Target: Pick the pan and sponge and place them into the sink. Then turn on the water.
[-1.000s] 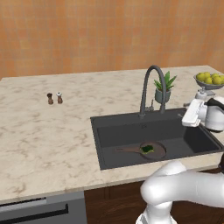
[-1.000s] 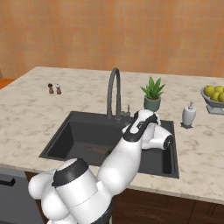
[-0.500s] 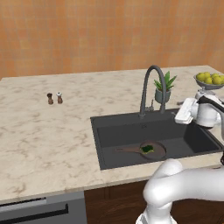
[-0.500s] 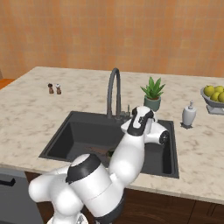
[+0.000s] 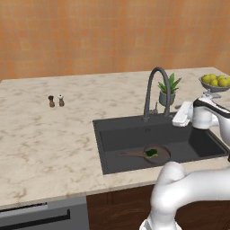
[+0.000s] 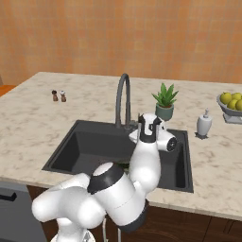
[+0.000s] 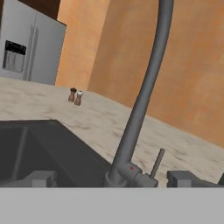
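With the small round dark-brown frying pan [image 5: 155, 154] already lying on the floor of the large dark-grey rectangular sink [image 5: 134, 130] and the small green sponge block [image 5: 151, 152] sitting in it, the step in hand looks to be the last one: turning on the water.

- Pan's long thin handle is pointing left across the basin; sponge is resting inside the pan's rim. Both are well below the pincer.
- Two-finger pincer [image 7: 112, 179] is standing wide open, gripping nothing, its dark tips flanking the base of the tall dark-grey gooseneck faucet [image 7: 144, 92] in the hand view. From the left base view the hand [image 5: 182, 114] is hovering over the far right part of the sink, just right of the faucet.
- Small side lever [image 7: 157, 162] is rising as a thin rod at the right of the faucet base, tilted slightly, close ahead of the tips. No stream is running from the spout.

How to do it well, as I judge it:
- Line one finger up against the lever, not the faucet's neck; the neck is thicker, nearer the middle of the view and easy to bump instead.
- Push the lever sideways with a finger rather than trying to clamp so thin a rod.
- Keep the hand low at lever height, clear of the small potted green plant [image 5: 167, 90] on the beige marble countertop [image 5: 49, 134] just behind the faucet.
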Motion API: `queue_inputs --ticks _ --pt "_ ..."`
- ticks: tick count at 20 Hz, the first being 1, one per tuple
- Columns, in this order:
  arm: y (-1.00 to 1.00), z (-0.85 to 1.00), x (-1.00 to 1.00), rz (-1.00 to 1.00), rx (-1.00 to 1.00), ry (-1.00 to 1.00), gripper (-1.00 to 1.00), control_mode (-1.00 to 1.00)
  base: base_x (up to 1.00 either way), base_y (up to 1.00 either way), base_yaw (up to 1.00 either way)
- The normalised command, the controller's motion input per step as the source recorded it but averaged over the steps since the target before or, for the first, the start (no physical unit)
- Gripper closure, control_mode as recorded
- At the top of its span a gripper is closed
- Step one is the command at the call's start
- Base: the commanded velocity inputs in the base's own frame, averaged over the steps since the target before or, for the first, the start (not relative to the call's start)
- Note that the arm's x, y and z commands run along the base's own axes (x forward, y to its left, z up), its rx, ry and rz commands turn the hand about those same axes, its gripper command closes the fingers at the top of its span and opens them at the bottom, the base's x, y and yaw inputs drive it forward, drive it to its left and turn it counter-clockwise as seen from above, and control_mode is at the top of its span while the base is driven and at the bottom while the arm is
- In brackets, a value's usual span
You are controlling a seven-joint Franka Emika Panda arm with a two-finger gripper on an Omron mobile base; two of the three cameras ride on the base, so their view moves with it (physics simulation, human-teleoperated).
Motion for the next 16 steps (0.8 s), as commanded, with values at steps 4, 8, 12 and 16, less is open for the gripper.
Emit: queue_inputs --ticks 4,8,12,16 --pt "0.0 -0.23 0.48 0.0 0.0 0.05 -1.0 -1.0 0.0 0.0 0.0" --pt "0.0 -0.05 0.45 0.0 0.0 0.0 -1.0 -1.0 0.0 0.0 0.0" --pt "0.0 -0.05 0.35 0.0 0.0 0.0 -1.0 -1.0 0.0 0.0 0.0" --pt "0.05 -0.17 0.33 0.0 0.0 0.0 -1.0 -1.0 0.0 0.0 0.0"
